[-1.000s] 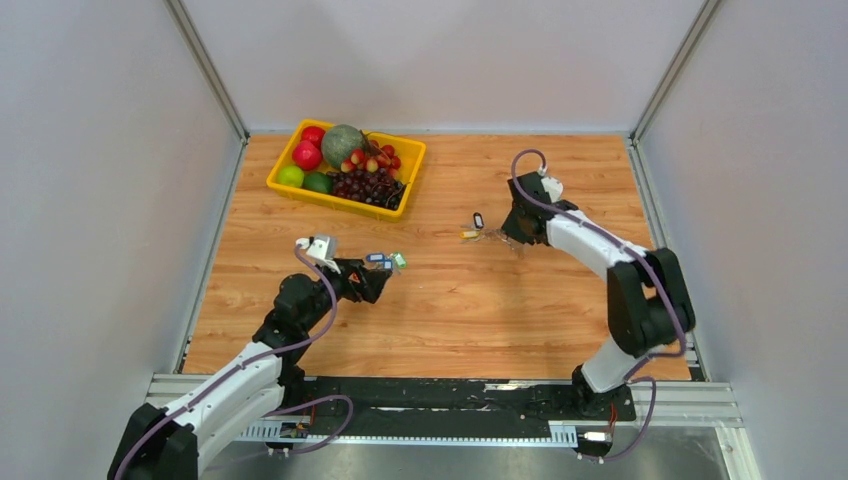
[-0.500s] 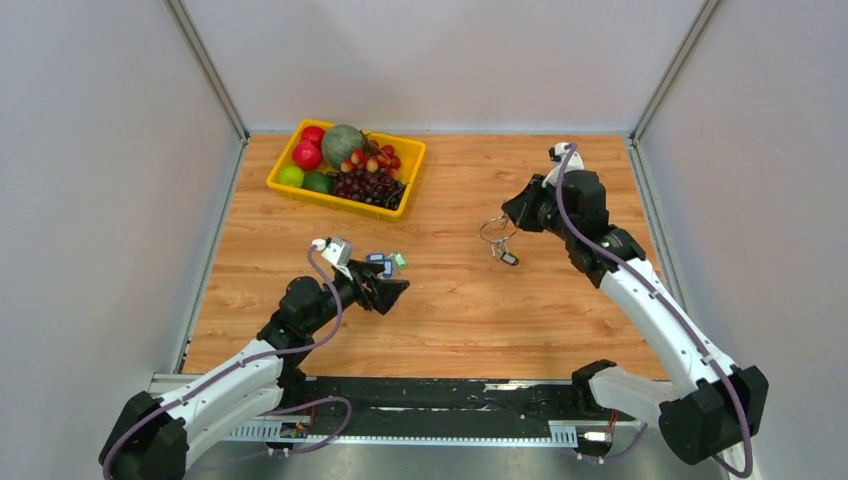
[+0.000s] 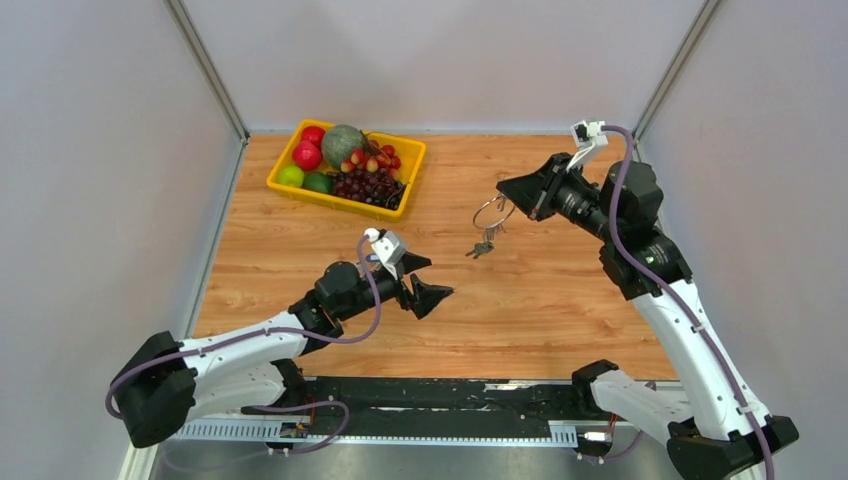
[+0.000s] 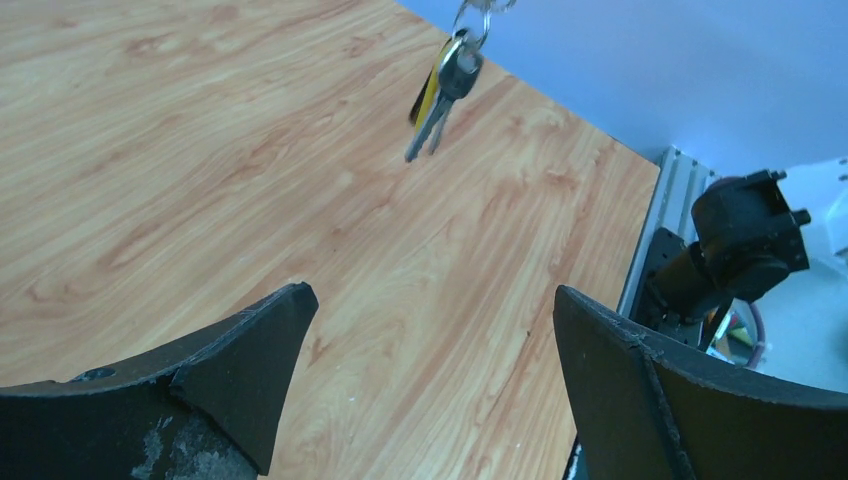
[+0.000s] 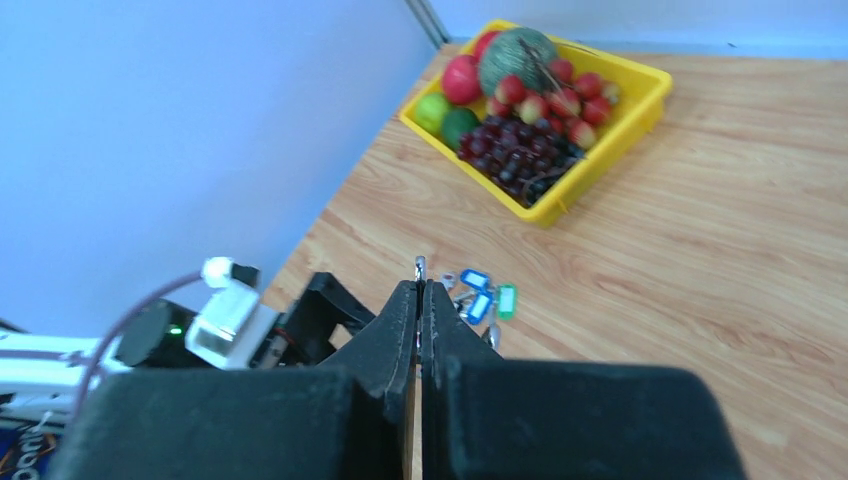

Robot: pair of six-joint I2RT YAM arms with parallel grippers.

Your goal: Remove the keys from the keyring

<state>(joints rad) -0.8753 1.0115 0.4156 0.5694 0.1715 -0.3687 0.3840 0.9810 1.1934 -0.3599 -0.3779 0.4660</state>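
Note:
My right gripper [image 3: 508, 188] is shut on the keyring [image 3: 492, 212], a thin silver loop held up in the air. A small bunch of keys [image 3: 480, 247] dangles from it above the table. In the left wrist view the same keys [image 4: 445, 85], one with a yellow head, hang ahead of and above my open, empty left gripper [image 4: 430, 340]. In the top view my left gripper [image 3: 435, 280] is well above the table, left of and nearer than the hanging keys. In the right wrist view the ring's edge [image 5: 420, 265] pokes out between my shut gripper's [image 5: 420, 300] jaws.
Loose keys with blue and green tags [image 5: 482, 298] lie on the wooden table beside the left arm. A yellow tray [image 3: 284, 160] of fruit stands at the back left. The right arm's base [image 4: 745, 240] shows at the table's edge.
My right arm has risen and swung back, lifting the keyring and its keys off the table. My left arm has reached right, past the loose tagged keys, toward the hanging bunch.

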